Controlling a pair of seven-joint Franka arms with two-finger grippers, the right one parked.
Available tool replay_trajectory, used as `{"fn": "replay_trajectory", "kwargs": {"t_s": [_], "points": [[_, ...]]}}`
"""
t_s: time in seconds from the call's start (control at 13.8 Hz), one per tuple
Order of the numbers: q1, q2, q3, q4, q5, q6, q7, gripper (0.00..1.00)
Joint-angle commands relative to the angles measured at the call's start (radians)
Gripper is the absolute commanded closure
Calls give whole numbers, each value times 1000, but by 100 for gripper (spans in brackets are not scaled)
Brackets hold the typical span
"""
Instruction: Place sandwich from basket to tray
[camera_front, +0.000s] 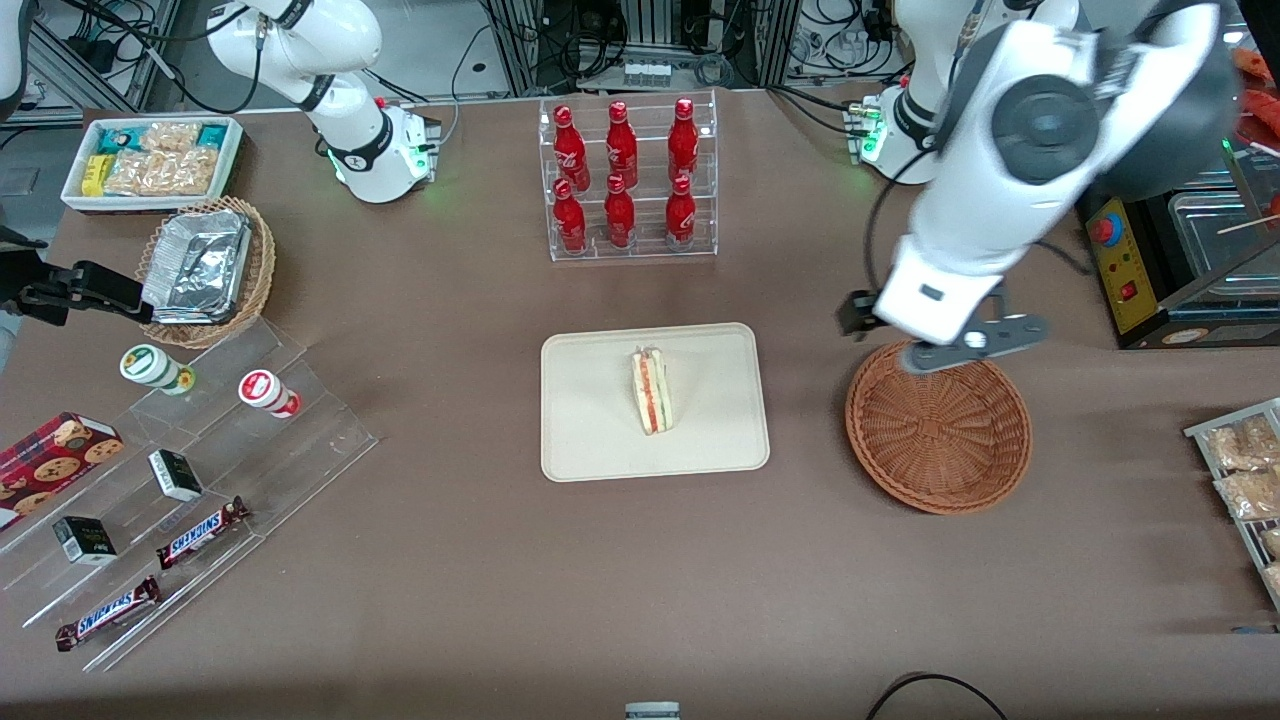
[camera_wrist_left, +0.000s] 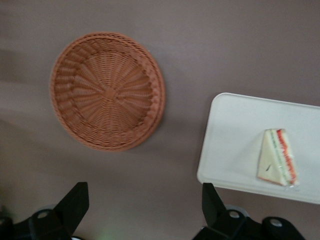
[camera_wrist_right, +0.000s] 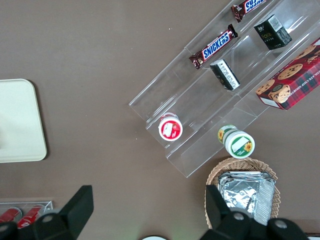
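Brown tabletop is seen under everything. Spread wide and empty, the tool (camera_front: 935, 345) is held above the empty basket (camera_front: 938, 432); the sandwich (camera_front: 652, 392) is laid lengthwise on the tray (camera_front: 600, 440) toward the bottle rack.

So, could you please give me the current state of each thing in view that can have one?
sandwich: lying on the tray, free of the claw.
tray: holds only the sandwich.
basket: empty, upright on the table.
claw: open, holding nothing, raised above the table beside the basket.
red bottles: six, upright in the clear rack.
foil package: lying in the paler wicker basket.
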Motion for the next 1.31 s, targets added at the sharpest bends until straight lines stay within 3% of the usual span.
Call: {"fn": "replay_trajectory", "kwargs": {"t_s": [0.0,0.36,0.51,1.09,1.24], "points": [[97,-96,-11,-74,-18,-28,152,0],[276,-152,-11,-76,-19,-74,438,0],[289,-160,-10,-59,-37,-109,508,0],[291,-111,-10,56,-34,-112,510,0],[344,-110,-19,68,-56,-114,515,0]]}}
